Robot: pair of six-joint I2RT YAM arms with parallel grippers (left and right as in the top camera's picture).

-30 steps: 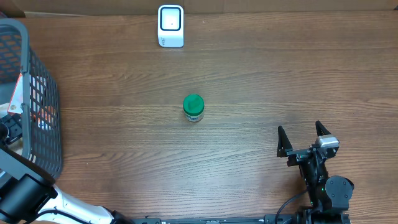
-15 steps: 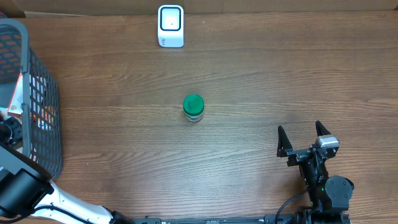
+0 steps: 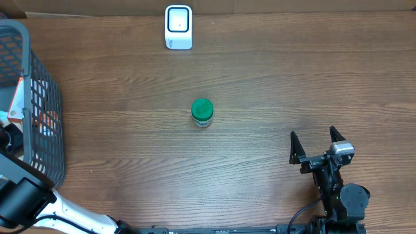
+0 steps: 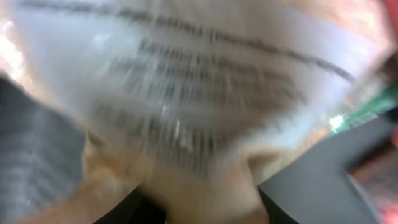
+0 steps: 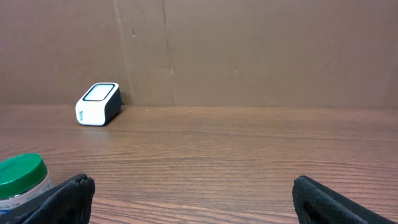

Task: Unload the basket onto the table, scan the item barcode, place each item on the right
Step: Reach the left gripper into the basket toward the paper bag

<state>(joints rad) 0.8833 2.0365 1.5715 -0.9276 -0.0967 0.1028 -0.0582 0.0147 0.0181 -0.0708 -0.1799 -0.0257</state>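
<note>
The white barcode scanner (image 3: pixel 178 27) stands at the table's far edge, its window facing up; the right wrist view has the scanner (image 5: pixel 97 104) at the back left. A small green-lidded jar (image 3: pixel 202 112) stands mid-table. My left gripper (image 3: pixel 6 135) is down inside the grey wire basket (image 3: pixel 45 97) at the far left. In the left wrist view a blurred white and orange packet (image 4: pixel 205 93) with printed text fills the frame, a fold of it pinched between the dark fingers of my left gripper (image 4: pixel 205 211). My right gripper (image 3: pixel 313 134) rests open near the front right, holding nothing.
The basket holds other packaged goods behind its mesh, which rises well above the table. A cardboard wall (image 5: pixel 249 50) closes off the far side. In the right wrist view the jar (image 5: pixel 22 177) is low at the left, beside the left fingertip.
The left arm has shifted slightly inside the basket and its jaws have closed in on the packet. The right arm, jar and scanner have not moved.
</note>
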